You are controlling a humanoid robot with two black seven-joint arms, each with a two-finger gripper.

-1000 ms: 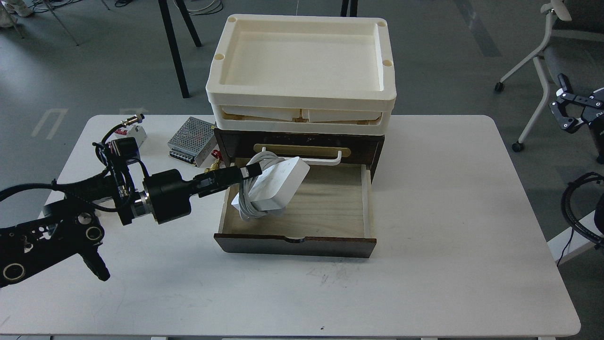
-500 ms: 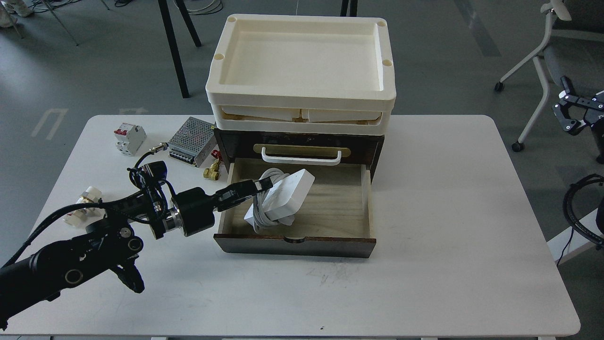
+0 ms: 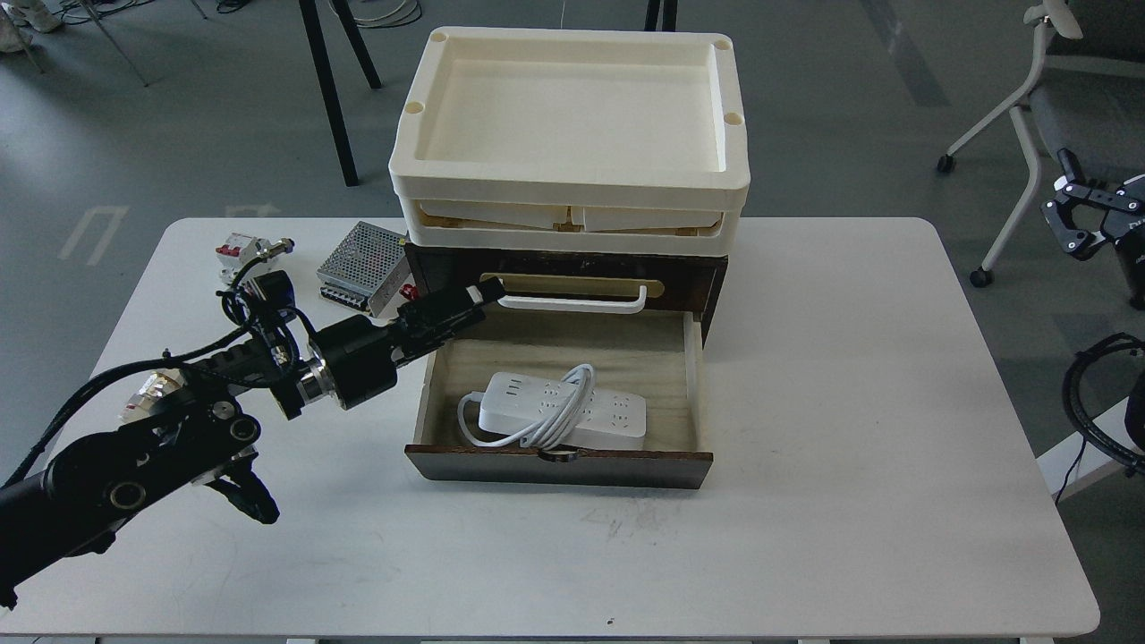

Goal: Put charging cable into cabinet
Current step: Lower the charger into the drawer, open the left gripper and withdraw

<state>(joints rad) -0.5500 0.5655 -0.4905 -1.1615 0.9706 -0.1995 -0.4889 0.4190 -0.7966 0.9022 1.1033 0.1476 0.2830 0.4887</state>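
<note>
Charging cable (image 3: 562, 414) lying flat in the cabinet (image 3: 572, 394)'s pulled-out drawer, cord looped over it — left pincer (image 3: 479, 293) up by the white handle (image 3: 572, 299), holding nothing, spread or not can't tell; right pincer (image 3: 1078, 221) off the tabletop (image 3: 850, 402), spread.

One charging cable (image 3: 562, 413) lies in the one cabinet (image 3: 564, 376), whose single open drawer sits under one white handle (image 3: 572, 301). Two cream trays (image 3: 570, 134) are stacked on top. At far left on the table (image 3: 805, 501) are one circuit breaker (image 3: 234, 254) and one silver power supply box (image 3: 365, 263).
</note>
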